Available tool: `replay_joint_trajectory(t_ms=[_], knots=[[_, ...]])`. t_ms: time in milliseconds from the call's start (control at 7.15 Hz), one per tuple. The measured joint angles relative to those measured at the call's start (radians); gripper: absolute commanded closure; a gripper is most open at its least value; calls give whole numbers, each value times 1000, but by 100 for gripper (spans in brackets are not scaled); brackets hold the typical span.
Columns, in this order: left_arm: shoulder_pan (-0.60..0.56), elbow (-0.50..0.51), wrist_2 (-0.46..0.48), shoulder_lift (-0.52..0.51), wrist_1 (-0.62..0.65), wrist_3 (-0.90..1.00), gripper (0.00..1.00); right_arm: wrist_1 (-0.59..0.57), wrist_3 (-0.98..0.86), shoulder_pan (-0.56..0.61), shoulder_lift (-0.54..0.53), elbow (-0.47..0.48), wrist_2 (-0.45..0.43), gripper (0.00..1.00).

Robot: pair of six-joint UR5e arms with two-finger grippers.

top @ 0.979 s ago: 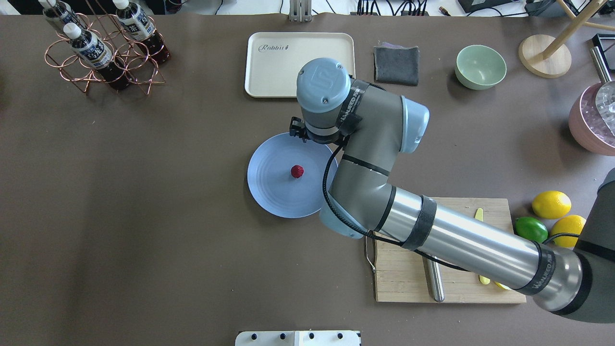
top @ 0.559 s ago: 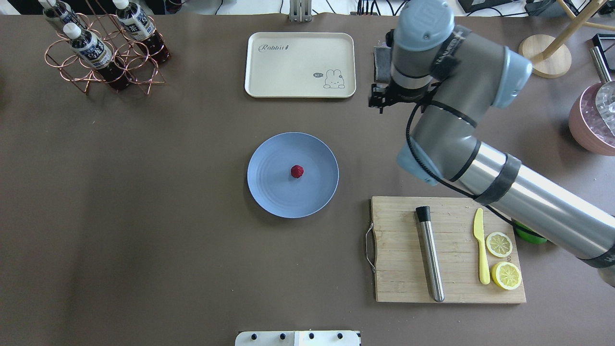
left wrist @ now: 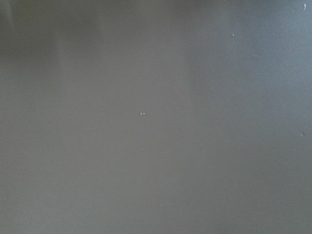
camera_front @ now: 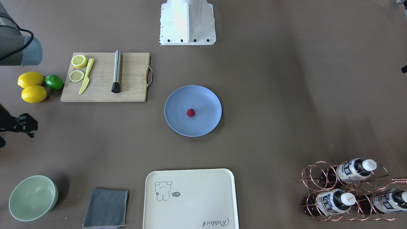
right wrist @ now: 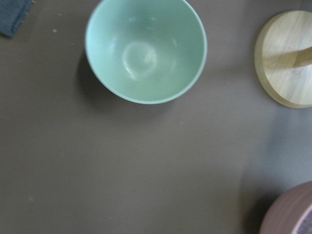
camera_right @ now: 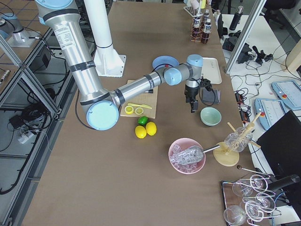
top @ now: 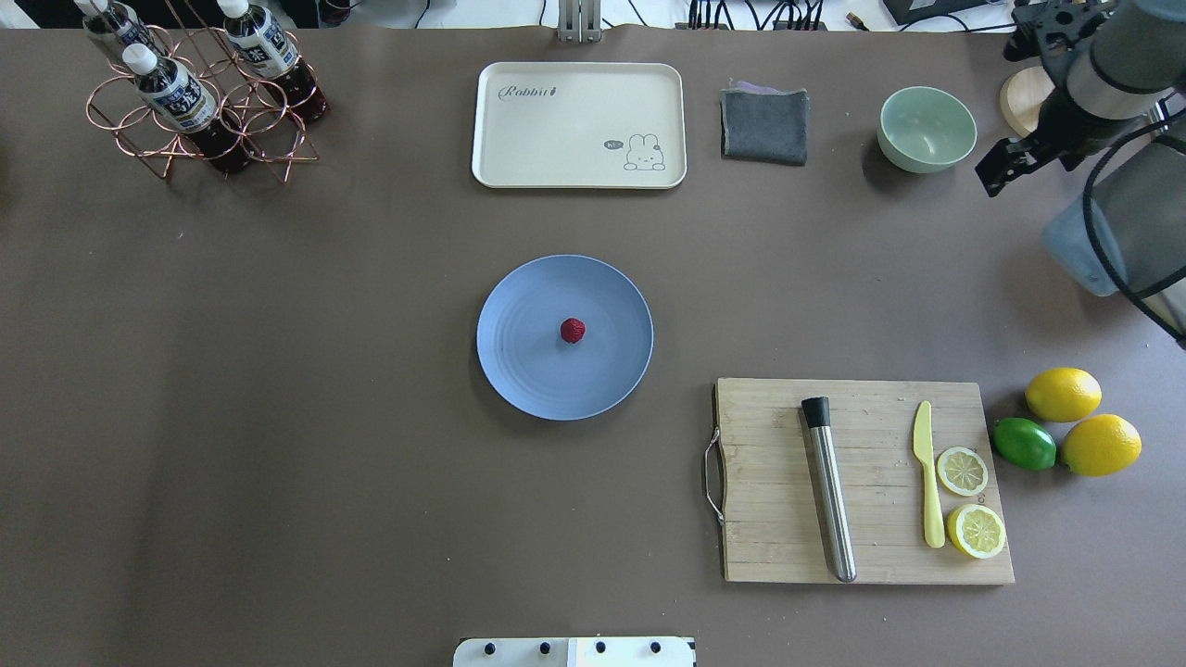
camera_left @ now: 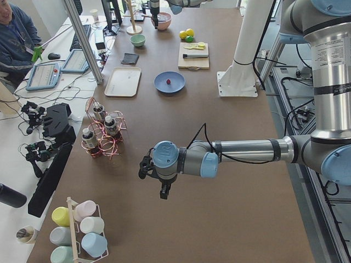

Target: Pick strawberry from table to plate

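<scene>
on the matte brown-grey table (top: pixel 278 417), a tiny bumpy dark red strawberry (top: pixel 573 331) sits mid-way on the round light blue plate (top: pixel 519 371). only the side view shows the left gripper (camera_left: pixel 163 189); the right gripper (top: pixel 996 174) hangs beside the pale green bowl (top: pixel 927 130). both pincers are open.

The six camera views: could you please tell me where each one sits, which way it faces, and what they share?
Front-facing: across the table, facing the robot base; right gripper at its left edge.
Overhead: behind the robot, looking down; right gripper top right.
Exterior left: table's end; left gripper near.
Exterior right: opposite end; right arm near.
Left wrist: straight down at bare table.
Right wrist: down at the green bowl.
Shared: the strawberry on the plate in every exterior view but the right one.
</scene>
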Motion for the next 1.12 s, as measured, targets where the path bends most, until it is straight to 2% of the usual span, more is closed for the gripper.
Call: replay_joint_trajectory(t_ms=[420,839,1119], knots=[[6,-3,0,-3,0,0,1,72,-304,201,-168,-45,78,0],[7,-2,2,-4,0,-1,1,77,-351,369,-329,-61,106,0],[7,2,3,-7,1,-2,1,77,-352,411,-370,-76,107,0]])
